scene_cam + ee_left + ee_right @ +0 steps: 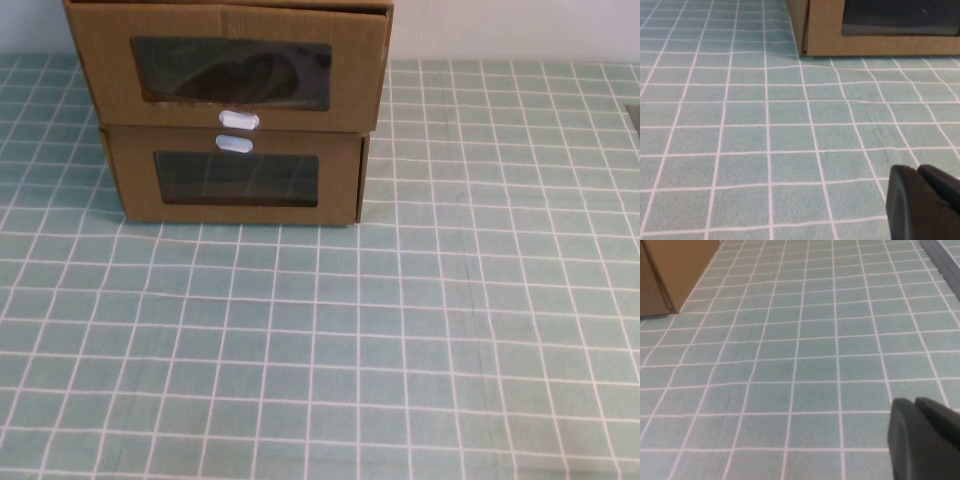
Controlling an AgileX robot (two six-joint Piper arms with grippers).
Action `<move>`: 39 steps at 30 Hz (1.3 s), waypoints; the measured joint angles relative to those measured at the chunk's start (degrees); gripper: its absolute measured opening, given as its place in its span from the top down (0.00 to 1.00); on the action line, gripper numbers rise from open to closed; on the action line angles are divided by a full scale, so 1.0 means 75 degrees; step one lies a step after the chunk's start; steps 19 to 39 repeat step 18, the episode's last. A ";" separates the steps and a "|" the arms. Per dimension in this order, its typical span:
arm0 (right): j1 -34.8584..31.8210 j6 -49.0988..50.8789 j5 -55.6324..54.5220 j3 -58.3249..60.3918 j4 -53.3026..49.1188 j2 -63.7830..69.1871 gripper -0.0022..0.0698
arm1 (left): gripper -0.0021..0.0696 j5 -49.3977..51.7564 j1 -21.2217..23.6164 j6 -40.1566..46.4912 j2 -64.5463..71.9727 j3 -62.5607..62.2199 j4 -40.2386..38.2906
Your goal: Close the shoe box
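Note:
Two brown cardboard boxes are stacked at the far left of the table. The upper one is the shoe box [105, 70], with a large dark window [232, 73] and a white pull tab [238, 120] just below it. Its drawer front overhangs the lower box. Neither gripper shows in the high view. In the left wrist view my left gripper [916, 170] is shut and empty, low over the cloth and well short of the boxes. In the right wrist view my right gripper [914, 402] is shut and empty over the cloth, to the right of the boxes.
The lower box [135, 180] has a white tab [234, 143] above its smaller window; it also shows in the left wrist view [825, 30] and the right wrist view [670, 270]. A green checked cloth [420, 330] covers the table. A dark strip [945, 260] runs along the right edge.

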 joint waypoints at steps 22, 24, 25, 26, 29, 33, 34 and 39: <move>0.0000 0.0000 0.0000 0.0000 0.0051 -0.0007 0.99 | 0.98 0.0000 0.0000 0.0000 0.0000 0.0000 0.0000; 0.0000 0.0000 0.0000 0.0000 0.0051 -0.0007 0.99 | 0.98 0.0000 0.0000 0.0000 0.0000 0.0000 0.0000; 0.0000 0.0000 0.0000 0.0000 0.0051 -0.0007 0.99 | 0.98 0.0000 0.0000 0.0000 0.0000 0.0000 0.0000; 0.0000 0.0000 0.0000 0.0000 0.0051 -0.0007 0.99 | 0.98 0.0000 0.0000 0.0000 0.0000 0.0000 0.0000; 0.0000 0.0000 0.0000 0.0000 0.0051 -0.0007 0.99 | 0.98 0.0000 0.0000 0.0000 0.0000 0.0000 0.0000; 0.0000 0.0000 0.0000 0.0000 0.0051 -0.0007 0.99 | 0.98 0.0000 0.0000 0.0000 0.0000 0.0000 0.0000; 0.0000 0.0000 0.0000 0.0000 0.0051 -0.0007 0.99 | 0.98 0.0000 0.0000 0.0000 0.0000 0.0000 0.0000; 0.0000 0.0000 0.0000 0.0000 0.0051 -0.0007 0.99 | 0.98 0.0000 0.0000 0.0000 0.0000 0.0000 0.0000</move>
